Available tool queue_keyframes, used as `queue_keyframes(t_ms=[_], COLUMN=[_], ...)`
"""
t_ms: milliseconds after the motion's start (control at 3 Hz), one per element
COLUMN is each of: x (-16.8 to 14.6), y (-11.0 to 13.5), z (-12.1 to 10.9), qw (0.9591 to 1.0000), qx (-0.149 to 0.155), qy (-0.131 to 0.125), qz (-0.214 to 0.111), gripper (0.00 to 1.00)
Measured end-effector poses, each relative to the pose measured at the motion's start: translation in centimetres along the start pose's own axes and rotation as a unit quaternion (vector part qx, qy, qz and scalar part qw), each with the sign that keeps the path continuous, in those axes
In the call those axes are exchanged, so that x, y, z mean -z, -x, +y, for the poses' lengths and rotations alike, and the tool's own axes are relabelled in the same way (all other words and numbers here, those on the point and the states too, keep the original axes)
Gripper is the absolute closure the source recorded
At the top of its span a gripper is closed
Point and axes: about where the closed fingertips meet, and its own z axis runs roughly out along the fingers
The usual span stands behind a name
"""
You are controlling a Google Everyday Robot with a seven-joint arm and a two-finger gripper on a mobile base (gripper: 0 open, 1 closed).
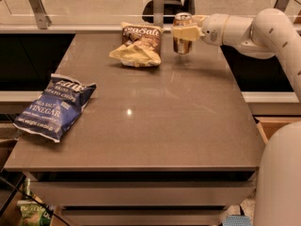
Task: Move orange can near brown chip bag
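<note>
The orange can [182,37] stands upright at the far right of the table, copper-orange with a silver top. My gripper [184,32] reaches in from the right and is shut on the can around its upper half. The can's base is at or just above the tabletop; I cannot tell which. The brown chip bag [139,44], with white "Sea Salt" lettering and a tan lower part, lies just left of the can, a small gap apart.
A blue "Vinegar" chip bag [53,106] lies at the table's [155,117] left edge. A glass railing with metal posts [158,6] runs behind the table. My white arm [263,32] spans the right side. A wooden box edge [277,126] sits right of the table.
</note>
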Motion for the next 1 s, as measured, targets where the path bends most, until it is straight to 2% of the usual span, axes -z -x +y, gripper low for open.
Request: queue_keyframes(t_ms=[333,667,1000], x=[-0.73,-0.82,-1.16], y=[-3.13,-3.41,-3.4], z=[0.25,0.3,0.48], qw=[0.9998,0.9997,0.9997], qx=[-0.018,-0.021,-0.022], qy=[-0.003,-0.003,0.0], qz=[-0.009,-0.01,-0.01], gripper=[1.0,1.0,0.82])
